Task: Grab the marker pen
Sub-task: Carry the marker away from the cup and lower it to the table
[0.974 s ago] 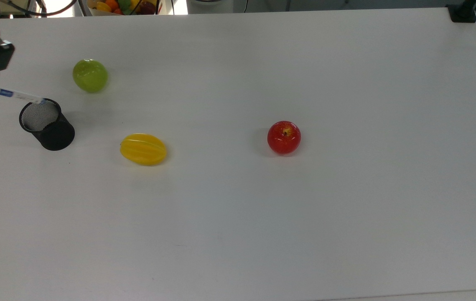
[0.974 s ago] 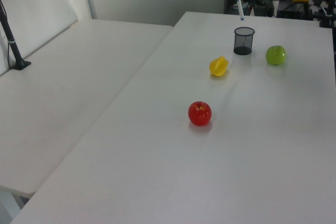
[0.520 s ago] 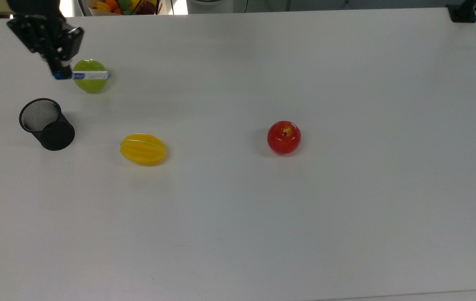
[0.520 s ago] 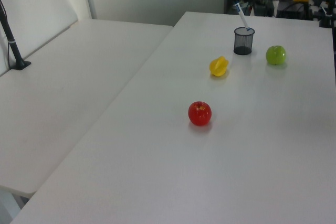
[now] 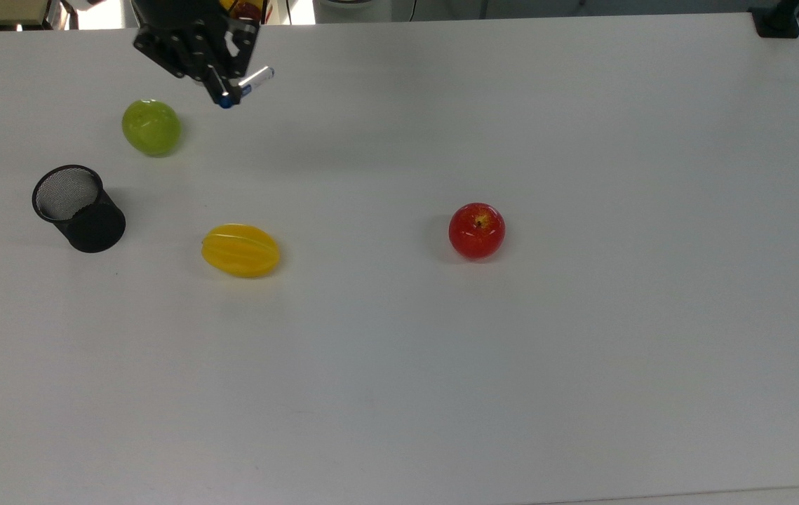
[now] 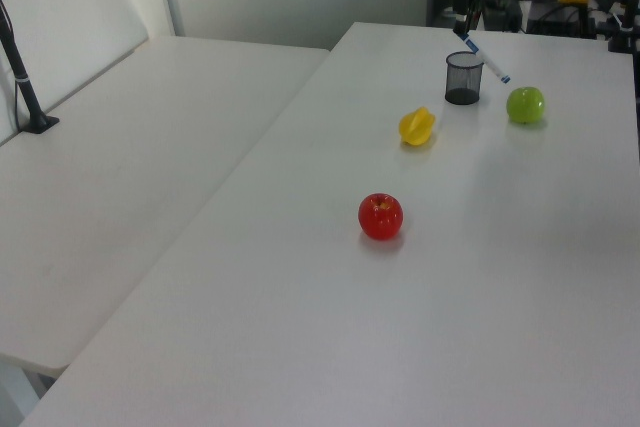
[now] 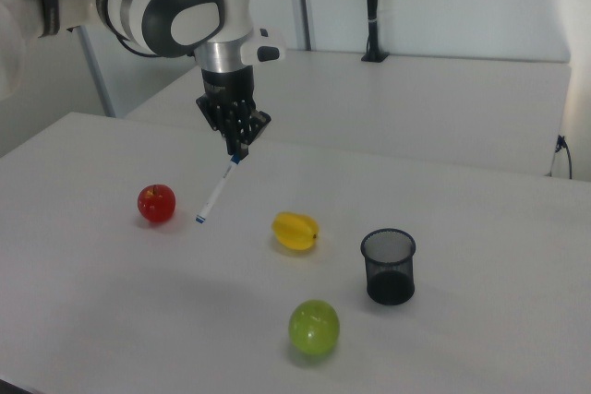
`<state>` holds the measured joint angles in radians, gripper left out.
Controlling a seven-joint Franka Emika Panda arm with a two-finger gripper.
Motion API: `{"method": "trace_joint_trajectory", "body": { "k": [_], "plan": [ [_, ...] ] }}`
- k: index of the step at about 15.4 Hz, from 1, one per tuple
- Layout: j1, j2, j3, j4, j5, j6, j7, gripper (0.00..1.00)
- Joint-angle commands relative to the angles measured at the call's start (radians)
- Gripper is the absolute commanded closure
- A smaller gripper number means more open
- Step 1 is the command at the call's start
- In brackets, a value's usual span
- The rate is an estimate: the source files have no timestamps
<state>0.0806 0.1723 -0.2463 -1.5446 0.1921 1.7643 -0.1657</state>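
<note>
Gripper [image 7: 238,148] jaws are clamping the blue-capped end of the slim white marker pen [image 7: 215,190], dangling it tilted above the smooth white desk [image 7: 480,339], probably clear of the black mesh cup [image 7: 389,267].

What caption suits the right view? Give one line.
Franka gripper holds the marker pen aloft above a table with fruit and a mesh cup.

glossy red apple [image 5: 476,231], black wire-mesh cup [image 5: 78,208], matt white table [image 5: 511,365], smooth plastic marker pen [image 7: 215,193]
</note>
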Motion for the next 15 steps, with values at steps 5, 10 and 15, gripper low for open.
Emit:
{"method": "trace_joint_trajectory", "body": {
  "k": [5,10,15],
  "plan": [
    [0.03,0.078,0.107,-0.075,-0.146,-0.058,-0.052,0.89],
    [0.044,0.088,0.145,-0.173,-0.183,-0.066,-0.054,0.89],
    [0.051,0.095,0.156,-0.255,-0.187,-0.054,-0.003,0.89]
  ]
}}
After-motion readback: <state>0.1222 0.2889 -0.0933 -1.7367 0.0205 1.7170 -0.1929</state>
